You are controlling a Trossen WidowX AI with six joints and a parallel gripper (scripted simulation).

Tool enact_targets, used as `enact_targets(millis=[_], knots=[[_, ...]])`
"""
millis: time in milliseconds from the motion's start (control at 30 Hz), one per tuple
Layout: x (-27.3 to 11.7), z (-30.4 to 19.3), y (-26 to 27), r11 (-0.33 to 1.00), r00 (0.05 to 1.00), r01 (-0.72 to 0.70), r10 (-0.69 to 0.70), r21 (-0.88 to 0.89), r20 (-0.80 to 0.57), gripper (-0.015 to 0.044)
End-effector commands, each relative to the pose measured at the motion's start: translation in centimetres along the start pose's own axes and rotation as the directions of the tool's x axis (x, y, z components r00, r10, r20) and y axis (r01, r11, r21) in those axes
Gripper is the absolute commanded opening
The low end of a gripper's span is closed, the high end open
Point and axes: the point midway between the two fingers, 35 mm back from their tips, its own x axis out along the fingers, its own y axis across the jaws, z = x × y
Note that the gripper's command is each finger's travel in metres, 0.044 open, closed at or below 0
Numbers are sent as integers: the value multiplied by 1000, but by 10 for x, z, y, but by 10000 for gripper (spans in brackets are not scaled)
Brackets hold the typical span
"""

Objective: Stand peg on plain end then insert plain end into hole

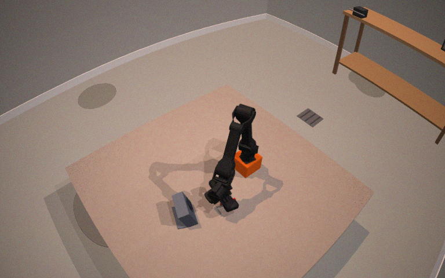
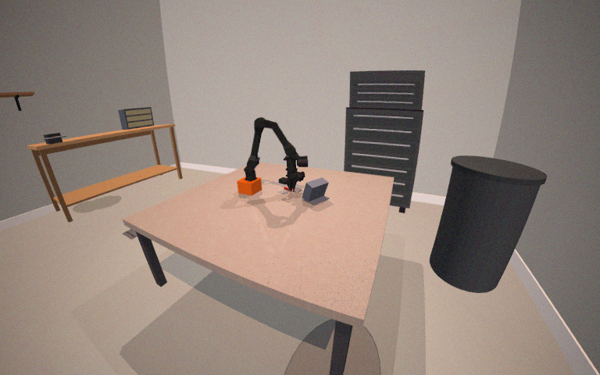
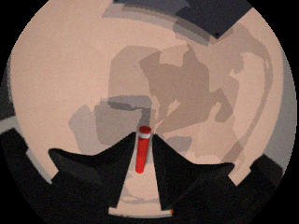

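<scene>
In side view, far left: orange block [image 1: 245, 171] [image 2: 248, 186], under arm to hold it up, prob. Next, red peg [image 1: 234, 198] [image 2: 287, 188] [image 3: 142, 151], flat on table [image 1: 245, 245] [image 2: 265, 234] [image 3: 56, 93]. Pincer [image 1: 224, 204] [image 2: 291, 190] [image 3: 144, 136] nearly closed, tips by white band, pos. to keep plain end free for standing; can't tell if pinching yet. Right: sloped panel [image 1: 183, 205] [image 2: 315, 190] [image 3: 210, 16], near for later push.

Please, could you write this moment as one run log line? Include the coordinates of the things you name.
red peg [image 1: 234, 198] [image 2: 287, 188] [image 3: 141, 156]: lying, not upright | end effector [image 1: 226, 202] [image 2: 291, 190] [image 3: 144, 136]: fingers around its white-banded end, firm grip unconfirmed | sloped panel [image 1: 182, 206] [image 2: 316, 190] [image 3: 201, 16]: peg not inserted
</scene>
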Motion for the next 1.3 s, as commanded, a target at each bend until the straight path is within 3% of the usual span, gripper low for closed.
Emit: enact_targets(millis=[0, 167, 1267], knots=[[1, -1, 0, 1000, 1000, -2, 2, 0, -3, 83], [1, -1, 0, 1000, 1000, -2, 2, 0, -3, 50], [-16, -11, 0, 1000, 970, -1, 1, 0, 245, 50]])
